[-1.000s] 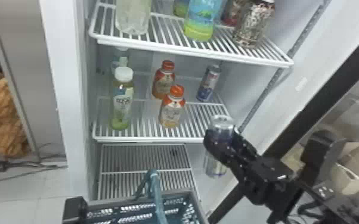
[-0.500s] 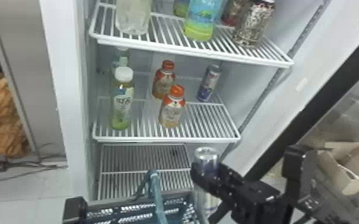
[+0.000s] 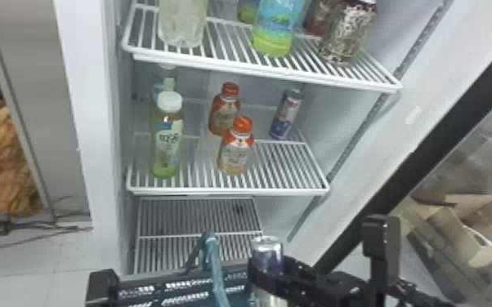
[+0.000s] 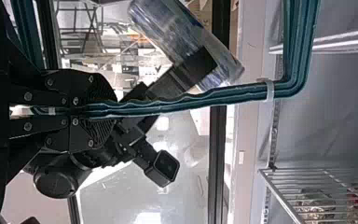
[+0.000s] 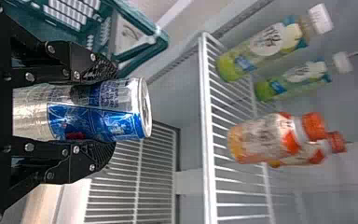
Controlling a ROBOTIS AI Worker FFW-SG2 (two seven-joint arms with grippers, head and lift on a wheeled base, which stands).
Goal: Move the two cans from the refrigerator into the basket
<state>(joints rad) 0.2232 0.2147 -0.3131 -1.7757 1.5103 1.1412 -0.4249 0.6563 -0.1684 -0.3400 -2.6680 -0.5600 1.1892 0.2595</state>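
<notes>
left gripper: part of it point(image 3: 101, 285) at the bottom left of the head view; in the left wrist view its fingers are pressed in on the teal handle point(image 4: 182, 100)
basket: teal mesh sides point(image 3: 175, 284), low in front of the fridge; handle stands up above the rim, so that's an edge to mind
white-capped bottle: greenish one point(image 3: 166, 143), upright near the left side of the middle shelf point(image 3: 233, 190)
orange-capped bottles: rear one point(image 3: 220, 112) and front one point(image 3: 236, 155), both upright; decent gap between them and the white-capped one
held can: silver and blue point(image 3: 269, 249), shiny metal end, bit of red on the side; tilted well over by the basket's right end, below the middle shelf; can't tell if it's over the rim or just beside it
right gripper: fingers point(image 3: 267, 274) pinching that can around its side, top end poking out past them
other can: slim point(image 3: 285, 116), silvery upper part, blue lower down, reddish marking; standing at the back right of the middle shelf, apart from the orange caps; bare wires run from it to the front edge
edges: upper shelf point(image 3: 257, 72) sticks out above the middle one; fridge's right wall point(image 3: 339, 114) is near the other can
</notes>
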